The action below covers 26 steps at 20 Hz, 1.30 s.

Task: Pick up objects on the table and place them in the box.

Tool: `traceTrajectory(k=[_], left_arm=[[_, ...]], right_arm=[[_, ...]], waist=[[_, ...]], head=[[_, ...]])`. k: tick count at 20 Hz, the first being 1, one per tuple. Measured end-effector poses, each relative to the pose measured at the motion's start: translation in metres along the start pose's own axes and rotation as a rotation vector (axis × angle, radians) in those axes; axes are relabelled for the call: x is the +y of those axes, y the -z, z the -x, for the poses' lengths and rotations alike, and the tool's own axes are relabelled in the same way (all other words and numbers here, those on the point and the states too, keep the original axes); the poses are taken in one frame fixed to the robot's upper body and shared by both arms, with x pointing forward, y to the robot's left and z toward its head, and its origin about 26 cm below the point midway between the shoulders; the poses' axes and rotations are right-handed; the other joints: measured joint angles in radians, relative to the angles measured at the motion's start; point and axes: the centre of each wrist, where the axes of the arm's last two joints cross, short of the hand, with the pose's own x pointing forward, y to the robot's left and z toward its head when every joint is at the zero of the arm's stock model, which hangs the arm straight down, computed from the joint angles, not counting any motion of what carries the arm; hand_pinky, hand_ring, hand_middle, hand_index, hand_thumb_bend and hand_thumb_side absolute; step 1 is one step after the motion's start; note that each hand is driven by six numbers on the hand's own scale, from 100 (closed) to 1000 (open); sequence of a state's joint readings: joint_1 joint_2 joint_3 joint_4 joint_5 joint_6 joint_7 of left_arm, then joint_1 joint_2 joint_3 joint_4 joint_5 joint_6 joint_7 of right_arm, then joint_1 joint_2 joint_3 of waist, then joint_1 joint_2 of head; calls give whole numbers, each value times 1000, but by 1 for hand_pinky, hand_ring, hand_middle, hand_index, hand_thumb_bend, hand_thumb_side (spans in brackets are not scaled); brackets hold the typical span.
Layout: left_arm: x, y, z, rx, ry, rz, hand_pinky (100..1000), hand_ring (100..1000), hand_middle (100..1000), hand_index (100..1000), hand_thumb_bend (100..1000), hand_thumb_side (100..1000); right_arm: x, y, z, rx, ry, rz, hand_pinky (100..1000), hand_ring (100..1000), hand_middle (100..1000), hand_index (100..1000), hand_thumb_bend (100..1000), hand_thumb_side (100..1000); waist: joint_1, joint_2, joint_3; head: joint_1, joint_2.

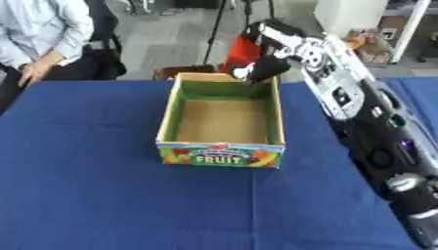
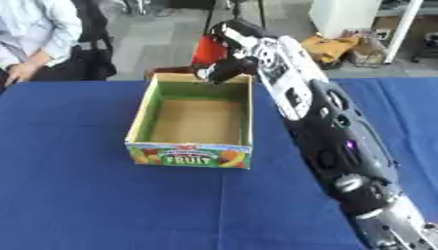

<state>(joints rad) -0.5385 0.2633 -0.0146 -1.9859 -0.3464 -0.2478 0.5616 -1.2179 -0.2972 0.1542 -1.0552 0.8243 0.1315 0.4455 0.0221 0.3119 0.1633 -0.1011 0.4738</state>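
- Blue cloth covers the table; I take the box as my landmark for everything below.
- Box: open cardboard, green inner walls, brown floor, a printed front panel reading FRUIT. I see nothing lying inside it.
- Right hand: I have it above the box's far right corner, fingers curled round a red object.
- Red object: held above and just beyond the box's far rim; I cannot make out what it is.
- Right arm: black and silver, running along the box's right side.
- Left hand: not visible to me.
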Motion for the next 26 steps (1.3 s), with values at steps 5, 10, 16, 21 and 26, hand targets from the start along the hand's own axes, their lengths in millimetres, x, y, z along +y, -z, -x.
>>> traceTrajectory(k=[5,10,16,21,26], left_arm=[[-1,2,-1,-3,-7,-3,717,855,821,937,100,933],[-1,2,-1,-3,-10,-4,717,855,821,937,100,933],[-2,3,-1,-2,-14,-5,716,856,821,937,100,933],[-2,3,-1,-4,-16,-6,717,856,821,937,100,933],[-2,3,-1,-4,-16,-6,717,855,821,937,100,932]], right_arm=[[33,12,5,42,12,-61,260,478,459,495,100,339],[57,18,9,50,-14,-125,302,523,502,541,100,353],[69,20,15,41,-46,-187,388,569,569,675,100,425],[72,21,13,17,-82,-219,505,707,720,790,328,503],[71,20,11,4,-117,-229,549,756,768,839,464,532]], waist=[[0,1,6],[0,1,9],[0,3,9],[0,3,8],[0,3,6]], head=[[-6,-1],[-11,-1],[-12,-1],[-13,-1],[-13,-1]])
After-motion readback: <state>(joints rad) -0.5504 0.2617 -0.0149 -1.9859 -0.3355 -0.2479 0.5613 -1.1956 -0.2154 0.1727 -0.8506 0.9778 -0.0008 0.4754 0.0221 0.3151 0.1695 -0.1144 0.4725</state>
